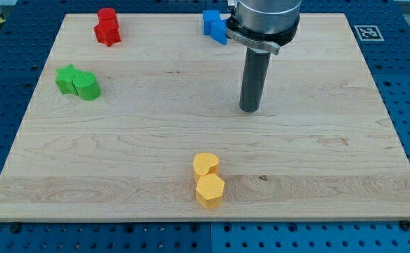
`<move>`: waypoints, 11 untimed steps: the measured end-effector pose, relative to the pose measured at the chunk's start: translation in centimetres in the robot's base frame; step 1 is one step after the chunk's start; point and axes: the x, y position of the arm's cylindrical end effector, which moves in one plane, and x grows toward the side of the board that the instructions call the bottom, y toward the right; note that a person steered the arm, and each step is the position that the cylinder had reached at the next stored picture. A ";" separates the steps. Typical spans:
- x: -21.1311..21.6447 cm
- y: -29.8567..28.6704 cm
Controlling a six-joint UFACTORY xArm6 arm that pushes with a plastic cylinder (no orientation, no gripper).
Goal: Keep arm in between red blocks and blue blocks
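The tip [250,109] rests right of centre, below the blue blocks [214,25]; the red blocks [107,27] sit upper left. Heading up-left, it might clip blue. No pincer fitted.

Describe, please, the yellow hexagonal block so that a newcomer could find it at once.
Start at the wooden board's bottom edge, near its middle. Two yellow blocks sit touching there, well below my tip. The yellow hexagonal block is the lower one, nearest the edge; its flat six-sided top sets it apart from the yellow heart-shaped block just above it.
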 end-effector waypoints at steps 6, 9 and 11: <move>-13.0 -12.7; -14.9 -12.8; -19.5 -15.4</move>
